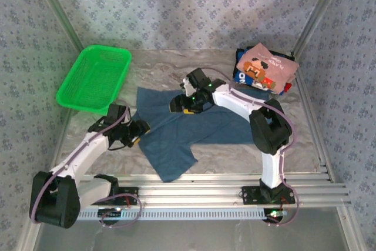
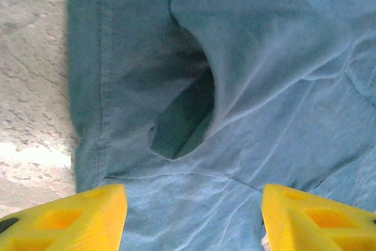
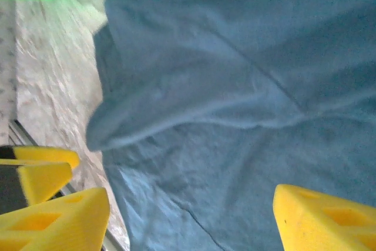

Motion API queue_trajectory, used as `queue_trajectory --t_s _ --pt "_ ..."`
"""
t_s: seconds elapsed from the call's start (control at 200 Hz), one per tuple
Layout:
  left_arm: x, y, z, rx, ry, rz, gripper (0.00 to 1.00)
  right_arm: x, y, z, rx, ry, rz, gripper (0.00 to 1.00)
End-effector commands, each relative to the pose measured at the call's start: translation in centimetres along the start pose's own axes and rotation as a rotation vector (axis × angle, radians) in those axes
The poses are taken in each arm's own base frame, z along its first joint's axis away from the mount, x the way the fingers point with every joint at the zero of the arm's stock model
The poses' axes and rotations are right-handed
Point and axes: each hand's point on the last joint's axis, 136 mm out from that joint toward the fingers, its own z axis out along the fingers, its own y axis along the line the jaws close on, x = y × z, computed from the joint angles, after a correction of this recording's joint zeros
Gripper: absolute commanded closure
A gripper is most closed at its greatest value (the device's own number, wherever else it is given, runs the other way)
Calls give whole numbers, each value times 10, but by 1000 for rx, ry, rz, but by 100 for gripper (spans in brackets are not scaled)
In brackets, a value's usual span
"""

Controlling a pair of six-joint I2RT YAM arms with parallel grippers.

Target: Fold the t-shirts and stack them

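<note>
The left arm point(image 1: 88, 145) and the right arm point(image 1: 238, 101) are built of smooth white link shells joined by rounded black joint housings, the bulkiest of which is set at each elbow. A thin mauve cable point(image 1: 293, 136) is run along each arm in loose loops. Small green lights are seen at the right arm's wrist and beside its black base plate point(image 1: 264, 195). The left gripper point(image 2: 194, 216) and the right gripper point(image 3: 191, 221) are fitted with bright yellow wedge-shaped fingers point(image 2: 70, 218), into which shallow angular recesses are moulded.
</note>
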Motion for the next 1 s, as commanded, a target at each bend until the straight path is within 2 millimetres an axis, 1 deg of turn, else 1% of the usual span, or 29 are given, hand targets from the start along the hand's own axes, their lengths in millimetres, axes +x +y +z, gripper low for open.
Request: queue_trajectory --t_s 0.0,0.125,0.265,0.375,0.45,0.495,0.56,0.615,0.765,0.934,0.994 --pt "-2 -6 8 2 -16 70 38 7 -8 3 -2 33 -14 24" --pt "-3 -4 23 -44 -26 107 39 7 -4 1 -10 26 -33 24" --pt "-12 -2 35 -108 -54 126 41 6 2 -2 -31 10 -54 23" --pt "-19 -17 43 -94 -71 159 43 8 3 -2 -33 11 -56 23" --pt "-22 -24 48 -109 -74 183 44 11 2 -1 -34 15 -51 24" --pt "-25 -27 50 -118 -79 192 50 12 1 -1 -33 18 -51 24" --pt "-30 -28 51 -136 -86 191 67 14 0 0 -31 18 -46 24" --pt "-35 -32 49 -153 -93 198 76 16 -1 0 -30 17 -43 24" --pt "-44 -43 44 -163 -106 228 87 19 -5 1 -24 16 -34 24" --pt "-49 -50 45 -151 -105 232 100 20 -8 1 -20 17 -28 24" --pt "-51 -56 44 -129 -107 232 100 20 -9 0 -20 16 -24 25"
